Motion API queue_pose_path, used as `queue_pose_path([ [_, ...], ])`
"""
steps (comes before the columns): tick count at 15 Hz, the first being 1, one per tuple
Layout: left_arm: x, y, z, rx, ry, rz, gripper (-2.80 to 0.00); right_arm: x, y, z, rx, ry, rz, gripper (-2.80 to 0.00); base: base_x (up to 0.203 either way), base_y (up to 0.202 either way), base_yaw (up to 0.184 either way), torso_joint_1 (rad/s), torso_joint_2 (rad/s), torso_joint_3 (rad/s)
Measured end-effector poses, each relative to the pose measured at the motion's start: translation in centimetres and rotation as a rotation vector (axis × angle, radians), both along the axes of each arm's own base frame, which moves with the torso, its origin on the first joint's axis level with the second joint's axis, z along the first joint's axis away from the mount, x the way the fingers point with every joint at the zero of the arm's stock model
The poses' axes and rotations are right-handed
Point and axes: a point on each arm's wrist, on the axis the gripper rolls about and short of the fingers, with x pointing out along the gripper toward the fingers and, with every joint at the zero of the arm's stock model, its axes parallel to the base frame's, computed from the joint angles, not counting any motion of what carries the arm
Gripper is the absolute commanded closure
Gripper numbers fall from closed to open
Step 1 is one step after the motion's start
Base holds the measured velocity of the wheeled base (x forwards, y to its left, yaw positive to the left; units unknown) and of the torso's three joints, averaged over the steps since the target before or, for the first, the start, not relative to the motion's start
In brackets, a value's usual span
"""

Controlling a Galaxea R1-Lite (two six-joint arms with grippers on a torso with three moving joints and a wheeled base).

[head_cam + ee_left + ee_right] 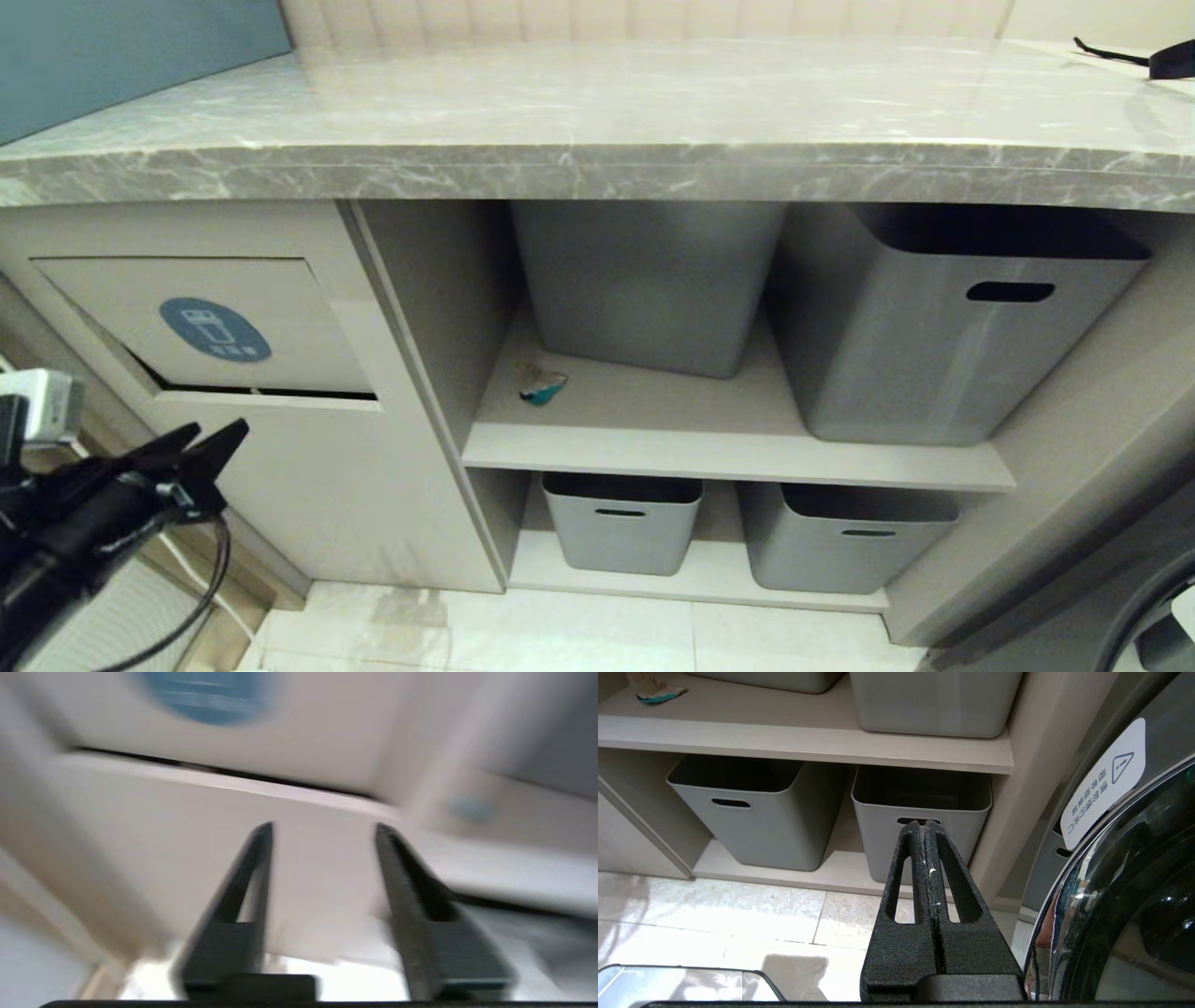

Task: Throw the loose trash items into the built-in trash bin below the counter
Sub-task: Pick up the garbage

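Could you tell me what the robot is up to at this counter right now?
It is clearing trash into the built-in trash bin under the counter. The left pincer, open and holding nothing, is below the bin's flap, which stands slightly ajar. One scrap of brown and teal paper lies on the upper shelf beside a grey tub. The right pincer is shut and parked low by the lower tubs.
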Motion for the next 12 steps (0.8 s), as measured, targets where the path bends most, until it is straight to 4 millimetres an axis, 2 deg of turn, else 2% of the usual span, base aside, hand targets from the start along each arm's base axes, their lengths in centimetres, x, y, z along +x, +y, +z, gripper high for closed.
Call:
queue_pose_path([
  [2,-2.9,-2.3,-0.1,0.033,-0.027,-0.226,0.00,0.0,0.0,0.0,0.000,0.000,0.000,0.00,0.000,0.000,0.000,0.000,0.00,0.000],
  [5,-4.6,-5.5,0.1,0.122,-0.089,-0.614,0.00,0.0,0.0,0.0,0.000,0.000,0.000,0.00,0.000,0.000,0.000,0.000,0.00,0.000],
  [8,-2.8,-8.5,1.1,0.154,-0.135,-0.792,0.00,0.0,0.0,0.0,0.000,0.000,0.000,0.00,0.000,0.000,0.000,0.000,0.00,0.000],
  [10,-0.5,-10.9,1.4,0.156,-0.126,-0.830,0.00,0.0,0.0,0.0,0.000,0.000,0.000,0.00,0.000,0.000,0.000,0.000,0.00,0.000],
  [12,1.6,-14.2,1.2,0.146,-0.098,-0.819,0.00,0.0,0.0,0.0,0.000,0.000,0.000,0.00,0.000,0.000,0.000,0.000,0.00,0.000],
])
